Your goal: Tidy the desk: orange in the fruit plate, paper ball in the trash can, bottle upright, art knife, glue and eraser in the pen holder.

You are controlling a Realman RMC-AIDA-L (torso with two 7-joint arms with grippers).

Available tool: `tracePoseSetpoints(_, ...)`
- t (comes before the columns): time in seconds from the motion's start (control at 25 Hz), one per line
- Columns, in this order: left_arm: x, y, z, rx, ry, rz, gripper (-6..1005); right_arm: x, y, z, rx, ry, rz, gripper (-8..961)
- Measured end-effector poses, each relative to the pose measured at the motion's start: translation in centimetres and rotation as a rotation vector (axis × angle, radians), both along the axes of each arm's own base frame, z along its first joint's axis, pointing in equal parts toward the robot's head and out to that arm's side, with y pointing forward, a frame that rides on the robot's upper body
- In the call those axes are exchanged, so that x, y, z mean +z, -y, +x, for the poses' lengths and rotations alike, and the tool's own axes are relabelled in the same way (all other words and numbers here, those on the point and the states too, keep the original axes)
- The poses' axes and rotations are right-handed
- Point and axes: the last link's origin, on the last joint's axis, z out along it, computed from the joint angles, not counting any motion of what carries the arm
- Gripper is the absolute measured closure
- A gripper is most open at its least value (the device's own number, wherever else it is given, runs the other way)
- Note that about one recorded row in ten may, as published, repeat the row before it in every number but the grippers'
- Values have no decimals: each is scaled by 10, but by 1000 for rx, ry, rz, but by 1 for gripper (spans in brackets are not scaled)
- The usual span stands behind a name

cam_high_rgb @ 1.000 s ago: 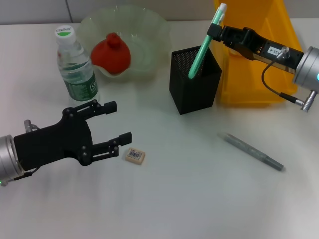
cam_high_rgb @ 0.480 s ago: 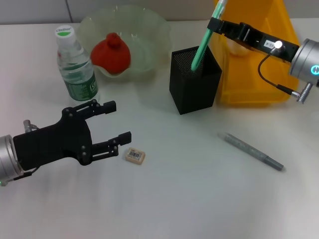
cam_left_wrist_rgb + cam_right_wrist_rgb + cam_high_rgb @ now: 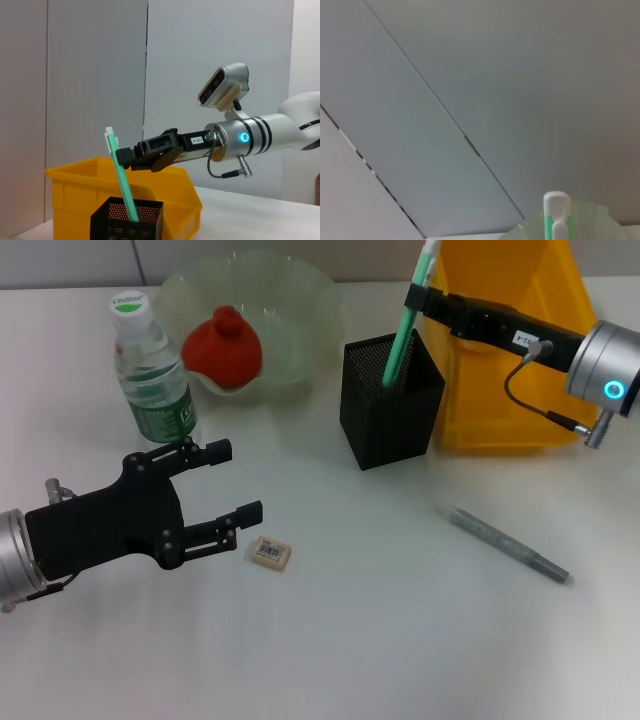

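Note:
My right gripper (image 3: 424,297) is shut on a slim green stick with a white end (image 3: 405,328); I cannot tell whether it is the glue or the art knife. The stick leans slightly, its lower end inside the black mesh pen holder (image 3: 390,415). The left wrist view shows the same gripper (image 3: 129,156), stick (image 3: 122,185) and holder (image 3: 127,222). A grey pen-shaped tool (image 3: 508,544) lies on the desk to the right. My left gripper (image 3: 236,482) is open, just left of the eraser (image 3: 271,553). The orange (image 3: 222,348) sits in the fruit plate (image 3: 305,300). The bottle (image 3: 150,370) stands upright. The paper ball is in the trash can, mostly hidden under my right arm.
The yellow trash can (image 3: 510,360) stands right behind the pen holder, under my right arm. The bottle and plate crowd the back left. The stick's white end (image 3: 556,215) shows low in the right wrist view against a grey wall.
My right gripper has shifted back and left, bringing the green stick more upright and deeper into the pen holder. The left arm has barely moved.

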Motion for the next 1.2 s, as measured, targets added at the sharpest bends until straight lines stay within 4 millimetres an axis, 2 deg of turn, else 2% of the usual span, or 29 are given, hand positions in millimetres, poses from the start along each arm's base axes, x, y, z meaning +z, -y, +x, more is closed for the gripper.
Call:
tracePoseSetpoints(0.36,0,0,0,1,1,1,217,-16,4,-1,152,159,74,731)
tracePoseSetpoints(1.2,1,-2,0,4,5,7,218,-22,15,1,324,283,189,711)
